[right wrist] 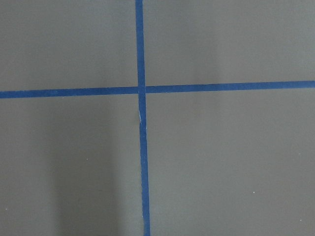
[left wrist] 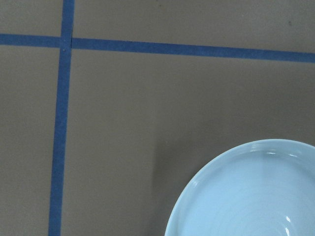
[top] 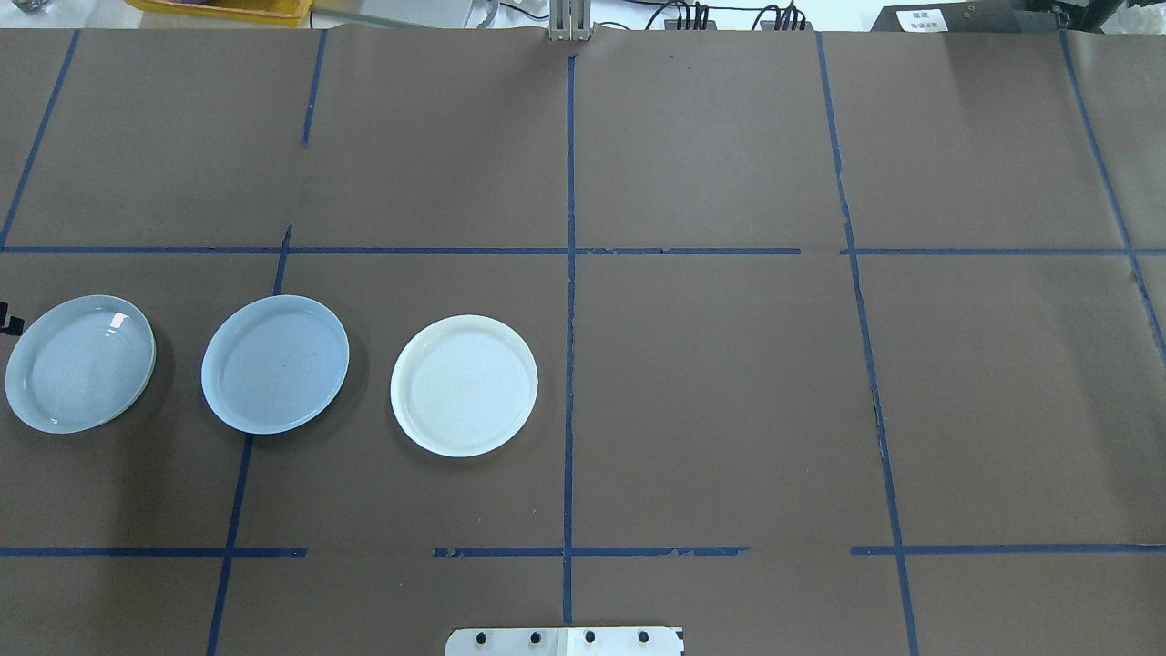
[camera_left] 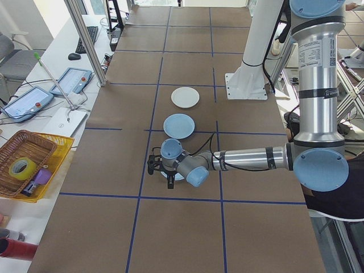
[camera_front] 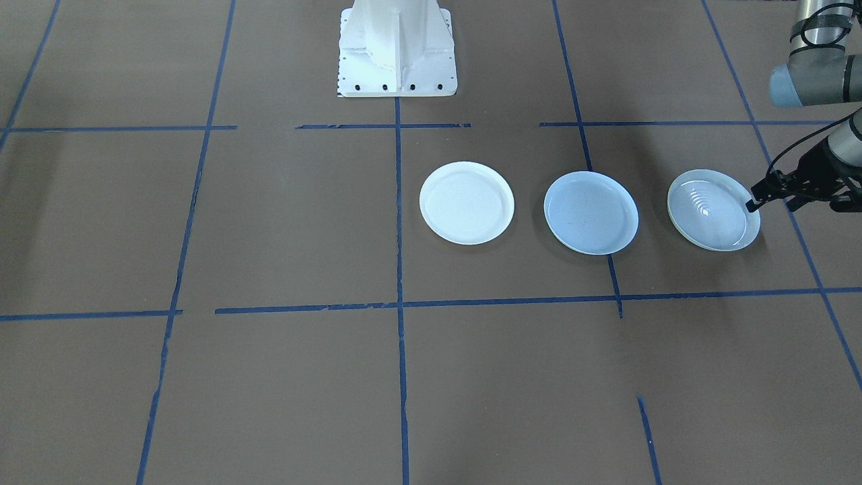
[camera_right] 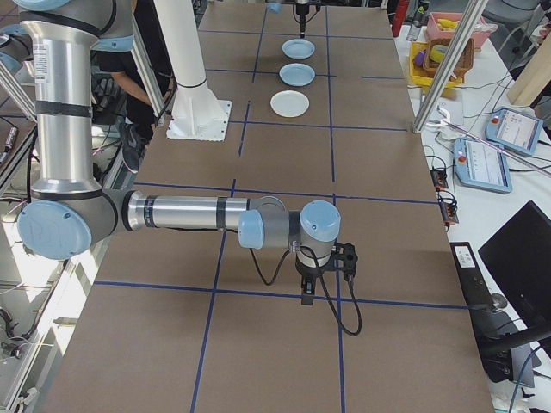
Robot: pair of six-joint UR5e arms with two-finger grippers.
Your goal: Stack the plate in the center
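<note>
Three plates in a row on the brown paper-covered table (top: 729, 410), all apart from one another, none stacked. Pale blue plate (camera_front: 590, 212) with plain smooth face in the middle of the row, flat on the table, lying over a blue tape line (camera_front: 614, 276). Bright white plate (camera_front: 467, 202) on one side, nearest the white robot base (camera_front: 397, 47). Glossy rippled plate (camera_front: 713, 209) with pale blue-white rim on the other side, toward the table's left end.

Left gripper (camera_front: 753, 202) at the outer rim of the glossy rippled plate, fingertips low at the rim edge in the front-facing view. Finger state: cannot tell; contact with the rim or a grasp also not resolvable. In the overhead view only a black tip at the frame's left edge, just beside that plate. In the left wrist view: part of the rippled plate at lower right, bare table and tape lines elsewhere, no fingers in frame.

Right gripper (camera_right: 320, 297) well apart from all plates, pointing down over a tape crossing near the table's right end. Seen in the right side view only; finger state: cannot tell. In the right wrist view: tape crossing on bare table only.
</note>
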